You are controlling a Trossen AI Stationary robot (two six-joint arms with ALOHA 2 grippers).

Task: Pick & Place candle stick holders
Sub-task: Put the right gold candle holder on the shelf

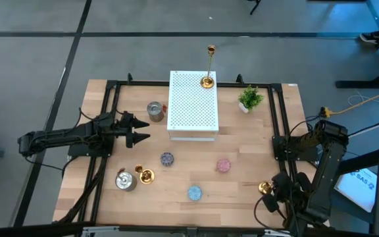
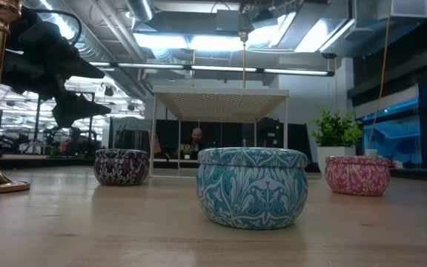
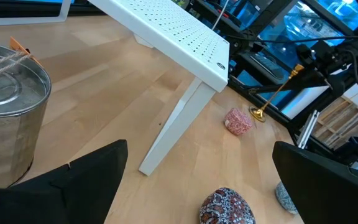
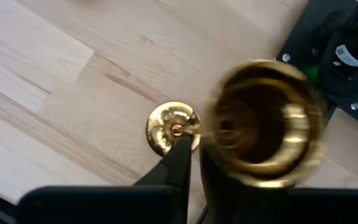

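Down at the near right corner of the surface [image 1: 242,210], the right tool [image 1: 273,192] had its fingers pinched together on the thin stem of a tall gold candle stick holder [image 4: 263,127], whose round base [image 4: 173,127] showed on or just above the wood below the cup top; whether it was lifted clear I could not tell. The left tool [image 1: 139,129] hung over the left side with its fingers spread wide and nothing between them, near a silvery cup [image 1: 154,110] beside the white perforated box [image 1: 193,104]. Judging by the layout, the task looked only partly done: 1 tall gold holder [image 1: 208,66] already stood at the far edge of the box top, 1 was in the right tool's grip, and a tall gold holder [image 1: 145,175] and a second silvery cup [image 1: 125,180] sat untouched close together at the near left. 3 small patterned tins lay across the middle, a dark one [image 1: 167,158], a pink one [image 1: 224,164] and a blue one [image 1: 195,193], well apart from each other. A small green potted plant [image 1: 249,99] stood just right of the box, and with the pink tin it probably crowded any path from the right corner toward the box.
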